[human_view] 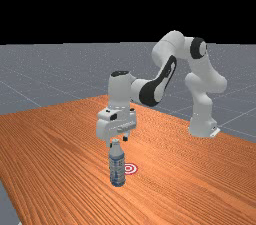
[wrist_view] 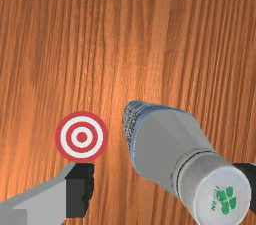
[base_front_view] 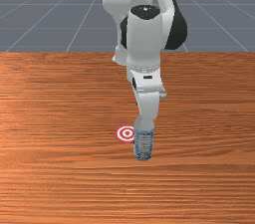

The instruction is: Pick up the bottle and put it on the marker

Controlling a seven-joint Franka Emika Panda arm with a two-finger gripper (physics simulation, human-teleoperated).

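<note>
**Gripper (human_view: 118, 142) wide open at the top of the upright bottle (human_view: 117, 170), nothing in its grasp!**

Over to the far view: the arm (human_view: 173, 51) reaches across from the right, and the bottle stands on the wooden table (human_view: 55, 144) right beneath the hand (human_view: 116, 121). The red-and-white marker (human_view: 130, 168) lies just to the bottle's right there.

Now the front view — the hand comes down over the bottle's top, and the marker sits just to the bottle's left, partly behind it.

And the wrist view, looking down: the fingers (wrist_view: 80, 191) stand far apart, with the white cap (wrist_view: 220, 189) close against one of them — whether they touch, I can't tell. The other has a broad gap between it and the cap, so there's no grip here. That finger is the one nearer the marker, and the bottle is beside the target, off its rings.
</note>
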